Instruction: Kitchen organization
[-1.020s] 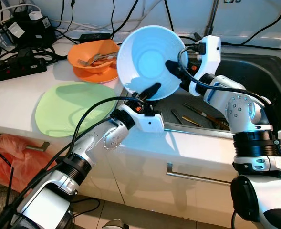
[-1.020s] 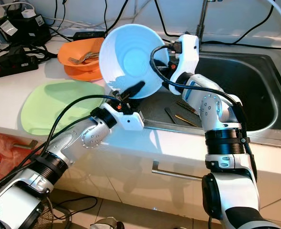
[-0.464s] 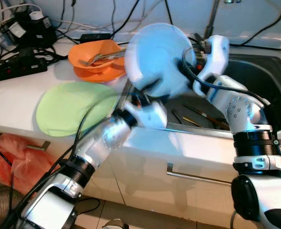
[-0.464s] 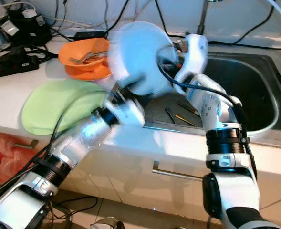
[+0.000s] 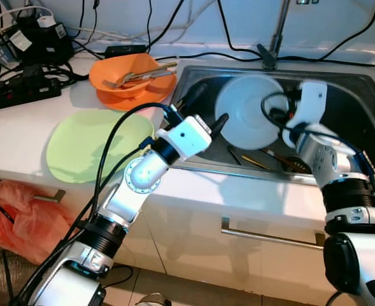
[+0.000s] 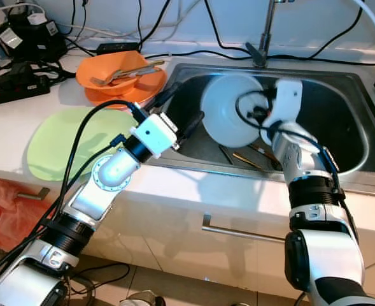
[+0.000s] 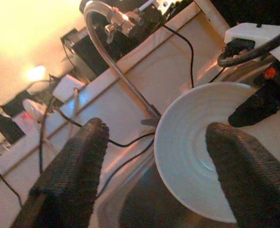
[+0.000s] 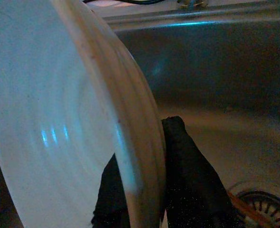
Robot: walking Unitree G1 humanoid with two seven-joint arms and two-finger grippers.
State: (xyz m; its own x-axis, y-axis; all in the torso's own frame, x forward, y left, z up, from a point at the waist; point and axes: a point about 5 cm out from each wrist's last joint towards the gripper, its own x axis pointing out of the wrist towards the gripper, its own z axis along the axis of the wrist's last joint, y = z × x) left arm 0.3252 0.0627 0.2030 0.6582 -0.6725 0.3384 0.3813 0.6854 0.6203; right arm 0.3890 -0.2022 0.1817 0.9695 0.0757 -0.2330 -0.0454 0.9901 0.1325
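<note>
- The pale blue bowl (image 5: 247,121) hangs tilted on its side over the middle of the steel sink (image 5: 359,95), hollow facing the robot's left.
- The right gripper (image 5: 277,119) is clamped on the bowl's rim; in the right wrist view one black finger (image 8: 187,185) presses the outer wall, with the rim pinched between the two.
- The left gripper (image 5: 197,108) sits over the sink's left edge, close to the bowl but apart from it, its two fingers spread wide and holding nothing; the left wrist view looks between them at the bowl (image 7: 201,152) and the tap (image 7: 116,52).
- On the sink floor under the bowl lie several utensils (image 5: 263,156), near the front wall.
- The tap's base (image 5: 268,56) stands at the sink's back edge.
- The white counter (image 5: 21,127) runs left of the sink: a light green plate (image 5: 88,146) lies flat near its front edge, and an orange bowl (image 5: 120,86) on an orange plate holds cutlery (image 5: 142,73) farther back, just beside the sink's back left corner.
- At the counter's back left corner sit a black power strip (image 5: 18,95), chargers and tangled cables.
- Below are white cabinet fronts with metal handles (image 5: 270,237), and a red plastic bag (image 5: 12,213) at lower left.
</note>
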